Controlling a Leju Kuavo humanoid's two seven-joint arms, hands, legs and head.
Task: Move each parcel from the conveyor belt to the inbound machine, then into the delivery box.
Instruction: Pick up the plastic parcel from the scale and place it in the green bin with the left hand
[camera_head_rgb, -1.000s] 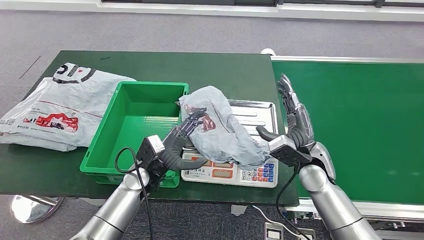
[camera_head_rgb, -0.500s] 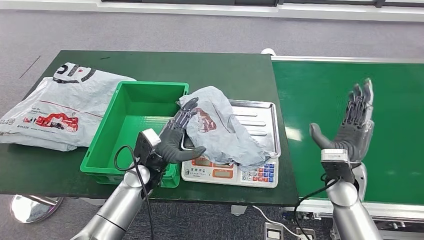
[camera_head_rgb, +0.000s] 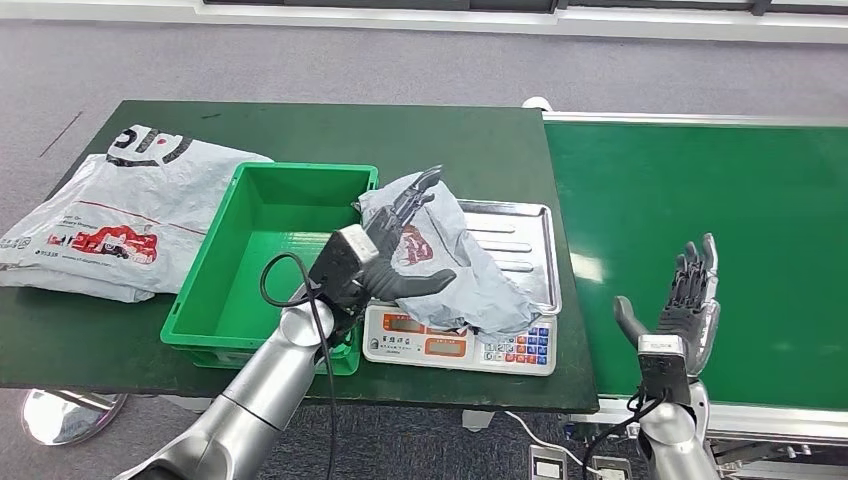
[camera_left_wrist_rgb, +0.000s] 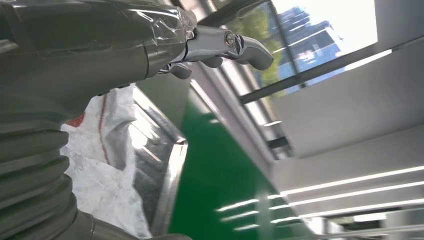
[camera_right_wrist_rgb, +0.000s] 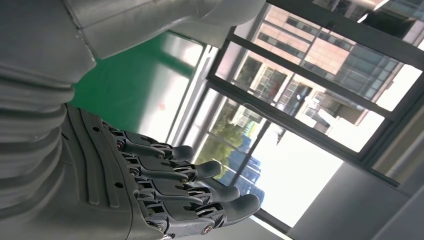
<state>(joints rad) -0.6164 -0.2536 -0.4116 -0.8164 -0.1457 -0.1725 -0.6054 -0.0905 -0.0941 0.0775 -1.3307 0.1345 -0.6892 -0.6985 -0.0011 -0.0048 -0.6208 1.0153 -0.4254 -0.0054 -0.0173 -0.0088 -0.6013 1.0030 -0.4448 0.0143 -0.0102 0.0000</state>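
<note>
A crumpled grey parcel (camera_head_rgb: 470, 270) with a red print lies on the steel tray of the inbound scale (camera_head_rgb: 520, 230), its left end hanging over the rim of the green delivery box (camera_head_rgb: 260, 230). My left hand (camera_head_rgb: 395, 250) hovers above the parcel's left side, fingers stretched up over it and thumb reaching across its front; it grips nothing. The left wrist view has the white parcel (camera_left_wrist_rgb: 100, 165) beside the tray. My right hand (camera_head_rgb: 685, 310) hangs open and empty over the near edge of the green conveyor belt (camera_head_rgb: 700, 190), fingers (camera_right_wrist_rgb: 175, 190) straight and apart.
A large flat grey parcel (camera_head_rgb: 110, 215) lies on the dark table left of the green box. The box is empty inside. The scale's keypad (camera_head_rgb: 515, 347) faces the table's front edge. The belt surface carries no parcels.
My right hand swung right and dropped low over the belt's near edge. My left hand moved up and forward above the parcel's left side.
</note>
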